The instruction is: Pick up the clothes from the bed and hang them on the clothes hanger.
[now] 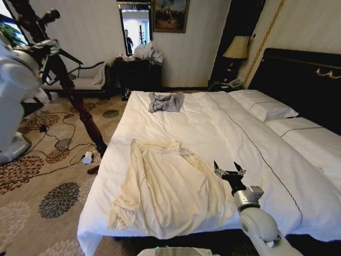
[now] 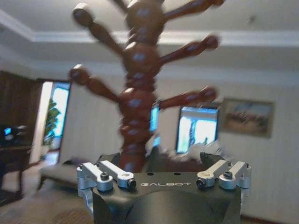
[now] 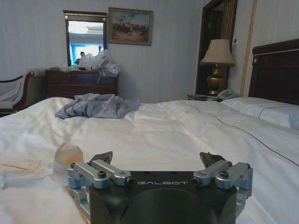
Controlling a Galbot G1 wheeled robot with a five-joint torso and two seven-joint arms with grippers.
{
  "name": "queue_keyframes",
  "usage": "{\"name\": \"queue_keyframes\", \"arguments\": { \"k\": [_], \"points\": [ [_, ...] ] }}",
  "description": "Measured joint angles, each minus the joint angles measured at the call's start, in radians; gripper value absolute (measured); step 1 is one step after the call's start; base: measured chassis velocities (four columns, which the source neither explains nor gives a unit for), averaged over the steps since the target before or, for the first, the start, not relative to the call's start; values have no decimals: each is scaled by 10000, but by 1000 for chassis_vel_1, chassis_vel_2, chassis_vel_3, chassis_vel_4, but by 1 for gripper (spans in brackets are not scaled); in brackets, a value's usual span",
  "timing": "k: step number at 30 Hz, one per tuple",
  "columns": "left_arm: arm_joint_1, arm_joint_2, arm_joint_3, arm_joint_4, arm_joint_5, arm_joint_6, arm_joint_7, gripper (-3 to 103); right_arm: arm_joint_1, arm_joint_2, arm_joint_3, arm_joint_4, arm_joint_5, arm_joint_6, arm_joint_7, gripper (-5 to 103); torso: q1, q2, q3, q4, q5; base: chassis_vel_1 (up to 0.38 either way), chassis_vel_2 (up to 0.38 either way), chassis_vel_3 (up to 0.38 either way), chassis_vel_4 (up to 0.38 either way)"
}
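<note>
The cream robe (image 1: 165, 186) lies spread on the near part of the bed (image 1: 224, 133), collar toward the far side, one long sleeve trailing down along the bed's left edge and the hem bunched in loose folds close to the near edge. Its cloth is creased and slightly yellow against the white duvet. In the right wrist view a small fold of it (image 3: 67, 156) rises just beyond one of the spread fingers.

The right gripper (image 1: 229, 170) hovers low over the duvet with its fingers wide apart and nothing between them; the robe's edge lies just to the left of its fingertips, close but not visibly touching. The left gripper (image 2: 161, 161) is raised off to the left of the bed, its fingers also spread wide and empty, pointed at a dark wooden coat stand (image 2: 140, 88) whose knobbed pegs branch out just beyond the fingertips.

Well beyond the right fingers, near the bed's far left corner, a small grey garment (image 1: 165, 101) lies crumpled. White pillows (image 1: 264, 104) rest against the black, gold-trimmed headboard. Past the bed stand a dark dresser (image 3: 81, 83) under a mirror (image 3: 85, 37), a framed painting (image 3: 130, 26), and a lamp (image 3: 217, 65) on the nightstand. The floor is patterned carpet (image 1: 58, 181) with cables running across it.
</note>
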Motion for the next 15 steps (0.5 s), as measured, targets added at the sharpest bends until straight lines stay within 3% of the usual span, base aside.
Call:
{"name": "queue_keyframes", "arguments": {
  "k": [4, 11, 15],
  "points": [
    [-218, 19, 197, 399, 40, 345, -10, 97, 3, -7, 0, -2, -3, 4, -3, 100, 1, -1, 1, -2, -2, 0, 0, 0, 0],
    [-1069, -396, 817, 1491, -611, 1384, -220, 97, -19, 88, -2, 58, -20, 5, -6, 100, 1, -1, 1, -4, 2, 0, 0, 0, 0],
    [-1412, -555, 1149, 1828, -537, 1619, -232, 97, -52, 239, -46, 13, -119, 36, -22, 100, 1, -1, 1, -5, 0, 0, 0, 0, 0]
  ]
}}
